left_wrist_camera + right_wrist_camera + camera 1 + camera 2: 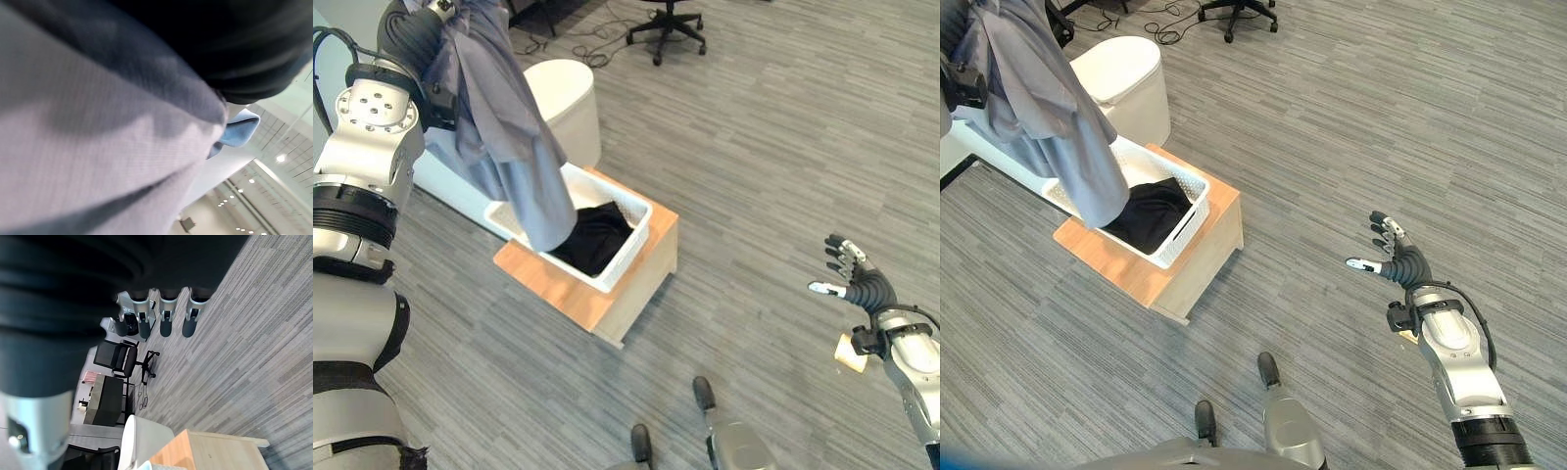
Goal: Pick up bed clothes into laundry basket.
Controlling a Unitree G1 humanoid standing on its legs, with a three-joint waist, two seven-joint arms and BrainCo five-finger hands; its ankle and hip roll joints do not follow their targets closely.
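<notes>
A dark garment already lies in the white slatted plastic laundry basket on the low wooden stand, and the grey-blue cloth hangs from the raised left robot hand, whose grip is hidden, its hem dipping into the basket but not yet released, while the right robot hand hovers spread and empty.

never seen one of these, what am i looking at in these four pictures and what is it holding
This is a two-armed humanoid robot. Two pictures come from cameras in its head, looking down; the other two come from cameras on its wrists. Its raised left arm holds up a grey garment, whose lower end hangs into a white laundry basket. The left hand itself is partly hidden in the cloth, which covers the left wrist view. A black garment already lies in the basket, which sits on a low wooden stand on the grey floor. The right hand hangs open and empty off to the side. A white bin stands behind.
</notes>
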